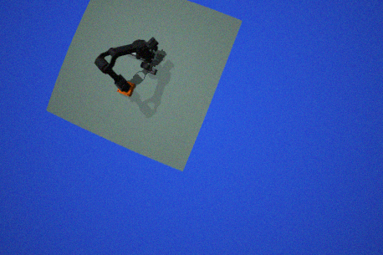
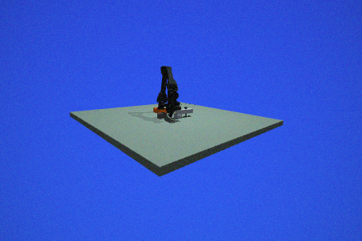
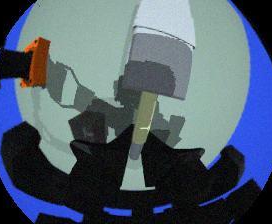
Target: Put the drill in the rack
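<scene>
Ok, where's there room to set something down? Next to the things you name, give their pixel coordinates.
Top view: most room lies between the arm's shadow and the tabletop's (image 1: pixel 205 51) (image 2: pixel 166 147) right edge, or toward its bottom corner. It's crowded where the gripper (image 1: pixel 147 55) (image 2: pixel 171 115) (image 3: pixel 136 127) grips the yellow shaft (image 3: pixel 145 115) beside the grey-white block (image 2: pixel 187 111) (image 3: pixel 159 55).

The black six-joint arm bends high at its elbow, its parallel-jaw gripper (image 1: pixel 148 68) (image 2: pixel 171 115) (image 3: pixel 136 127) lowered, fingers nearly together

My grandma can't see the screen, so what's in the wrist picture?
The black gripper is shut on a thin yellowish rod with a grey tip. The rod sticks out of a grey-and-white body; an orange piece sits at left.
</scene>
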Controlling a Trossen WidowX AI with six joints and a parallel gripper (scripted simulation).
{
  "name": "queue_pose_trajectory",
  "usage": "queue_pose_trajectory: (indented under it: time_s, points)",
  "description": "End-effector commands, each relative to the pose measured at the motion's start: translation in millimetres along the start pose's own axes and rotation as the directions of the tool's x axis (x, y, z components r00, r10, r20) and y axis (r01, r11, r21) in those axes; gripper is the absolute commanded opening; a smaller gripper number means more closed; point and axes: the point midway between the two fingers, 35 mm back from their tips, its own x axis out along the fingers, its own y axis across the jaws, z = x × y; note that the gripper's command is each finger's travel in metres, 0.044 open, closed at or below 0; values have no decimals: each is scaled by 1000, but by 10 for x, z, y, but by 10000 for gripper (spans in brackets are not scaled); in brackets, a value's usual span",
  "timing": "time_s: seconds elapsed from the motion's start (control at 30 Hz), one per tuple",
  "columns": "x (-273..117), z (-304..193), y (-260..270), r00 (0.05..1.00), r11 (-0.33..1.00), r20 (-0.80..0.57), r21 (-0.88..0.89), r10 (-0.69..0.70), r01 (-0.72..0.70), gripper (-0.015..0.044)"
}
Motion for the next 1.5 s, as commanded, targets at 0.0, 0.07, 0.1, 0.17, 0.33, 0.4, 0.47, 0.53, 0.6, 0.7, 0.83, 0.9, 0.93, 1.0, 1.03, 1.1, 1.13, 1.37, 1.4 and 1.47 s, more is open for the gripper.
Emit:
queue_pose_trajectory:
  time_s: [0.0,0.07,0.1,0.17,0.33,0.4,0.47,0.53,0.6,0.7,0.83,0.9,0.93,1.0,1.03,1.1,1.13,1.37,1.4,1.47]
  points:
    - [-19,5,-2,1000,1000,3,-2,-2,2,0]
    - [-22,6,-3,1000,1000,3,-2,-2,2,0]
    - [-23,7,-3,1000,1000,3,-2,-2,2,0]
    - [-25,8,-3,1000,1000,3,-2,-2,2,0]
    - [-10,-49,0,1000,1000,2,-2,-2,2,0]
    - [-10,-70,0,1000,1000,2,-2,-2,2,0]
    - [-12,-95,-1,1000,1000,2,-2,-2,2,0]
    - [-15,-120,-3,1000,1000,2,-2,-2,2,0]
    - [-18,-148,-5,1000,1000,2,-2,-2,2,0]
    - [-24,-197,-8,1000,1000,1,-2,-2,2,0]
    - [-30,-260,-12,1000,1000,1,-3,-2,2,0]
    - [-32,-279,-13,1000,1000,0,-3,-2,2,0]
    - [-33,-295,-13,1000,1000,0,-3,-2,2,0]
    - [-35,-324,-14,1000,1000,0,-3,-2,2,0]
    - [-36,-340,-15,1000,1000,0,-3,-2,2,0]
    - [-38,-374,-16,1000,1000,0,-3,-2,2,0]
    - [-39,-392,-16,1000,1000,0,-3,-2,2,0]
    - [-44,-483,-17,1000,1000,-1,-3,-2,2,0]
    - [-44,-499,-18,1000,1000,-1,-3,-2,2,0]
    - [-46,-533,-18,1000,1000,-2,-3,-2,2,0]
